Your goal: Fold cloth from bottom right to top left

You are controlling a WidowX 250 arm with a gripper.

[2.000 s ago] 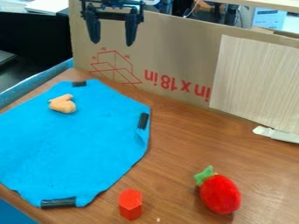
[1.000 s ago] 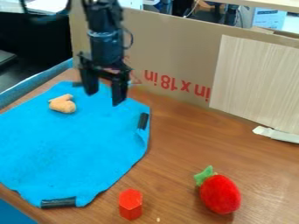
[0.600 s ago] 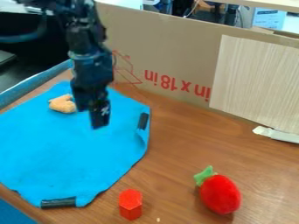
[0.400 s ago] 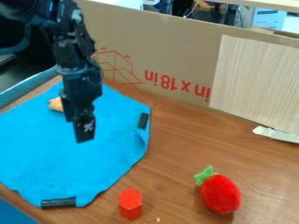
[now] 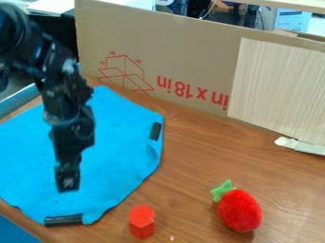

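Blue cloth (image 5: 120, 161) lies spread beneath and around the jaws, its fold not yet made, presumably so a corner can be drawn across. Whether the jaws are apart or together I cannot tell; they point down over its lower part, likely to reach the near corner. Just below them, a black strip (image 5: 63, 220) sits along the cloth's edge. Right of them, a red hexagonal block (image 5: 141, 221) and, farther off, a plush strawberry (image 5: 239, 210) rest on the tabletop (image 5: 196, 152), probably outside the fold's path.
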